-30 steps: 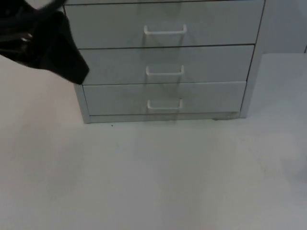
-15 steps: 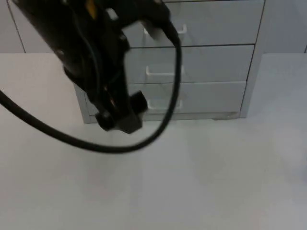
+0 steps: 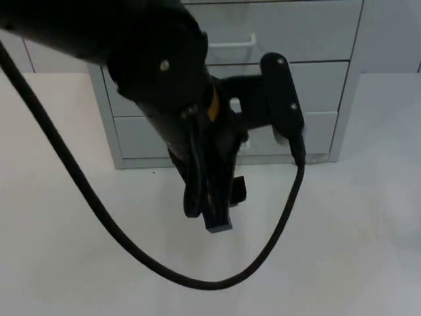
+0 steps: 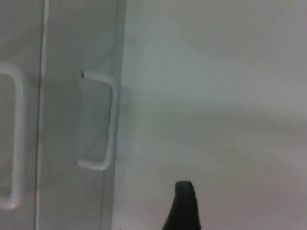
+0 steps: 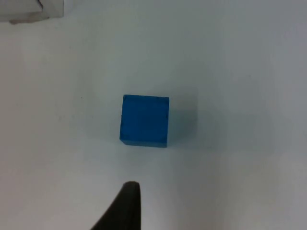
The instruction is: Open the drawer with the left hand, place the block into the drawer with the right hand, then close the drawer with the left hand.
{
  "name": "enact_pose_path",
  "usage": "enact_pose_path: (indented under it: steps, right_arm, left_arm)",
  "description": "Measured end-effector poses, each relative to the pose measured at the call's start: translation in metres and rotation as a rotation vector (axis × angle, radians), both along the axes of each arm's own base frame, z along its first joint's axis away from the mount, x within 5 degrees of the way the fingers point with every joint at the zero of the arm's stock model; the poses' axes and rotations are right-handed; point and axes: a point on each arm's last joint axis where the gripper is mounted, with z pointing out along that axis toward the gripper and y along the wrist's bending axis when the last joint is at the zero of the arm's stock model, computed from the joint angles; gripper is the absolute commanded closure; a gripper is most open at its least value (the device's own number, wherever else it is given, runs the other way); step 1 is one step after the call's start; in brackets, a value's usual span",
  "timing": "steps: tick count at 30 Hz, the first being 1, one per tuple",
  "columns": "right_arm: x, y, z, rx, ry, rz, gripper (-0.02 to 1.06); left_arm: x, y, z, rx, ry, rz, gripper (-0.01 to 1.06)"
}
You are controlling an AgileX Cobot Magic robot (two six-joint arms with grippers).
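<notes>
Left hand point(image 3: 220, 210) above desk point(image 3: 79, 250), before three shut drawers point(image 3: 316, 131); finger spread impossible to tell. One blue block point(image 5: 144, 120) on desk just beyond right hand's fingertip point(image 5: 125, 206).

Blue block point(image 5: 144, 120) flat on white table point(image 5: 240, 72); black fingertip of right tool point(image 5: 125, 206) near block, apart.

One drawer cabinet point(image 3: 342, 92), three drawers, three handles, one blue block point(image 5: 144, 120), one table point(image 3: 342, 250)
</notes>
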Motion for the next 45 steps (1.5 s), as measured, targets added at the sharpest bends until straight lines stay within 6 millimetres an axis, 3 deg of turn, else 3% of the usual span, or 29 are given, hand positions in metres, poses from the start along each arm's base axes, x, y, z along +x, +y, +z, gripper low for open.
enact_pose_path:
  steps: [4, 8, 13, 18, 34, 45]
  right_arm:
    - [0.0, 0.0, 0.0, 0.0, 0.0, 0.0, 0.04]
    - [0.0, 0.0, 0.0, 0.0, -0.004, 0.0, 0.04]
    - [0.001, 0.0, 0.001, -0.001, -0.01, 0.0, 0.04]
    - [0.001, 0.0, 0.001, -0.001, -0.014, 0.0, 0.04]
    - [0.002, 0.0, 0.001, 0.003, -0.021, -0.006, 0.04]
    - [0.002, 0.0, 0.001, 0.004, -0.022, -0.007, 0.04]
  left_arm:
    - [0.006, -0.006, -0.015, 0.023, -0.051, -0.087, 0.57]
    - [0.013, -0.013, -0.037, 0.06, -0.102, -0.21, 0.6]
    - [0.026, -0.016, -0.054, 0.071, -0.098, -0.17, 0.6]
    - [0.047, -0.017, -0.057, 0.074, -0.112, -0.099, 0.6]
    - [0.07, -0.004, -0.061, 0.107, -0.209, -0.086, 0.6]
    - [0.085, -0.007, -0.071, 0.107, -0.228, -0.078, 0.6]
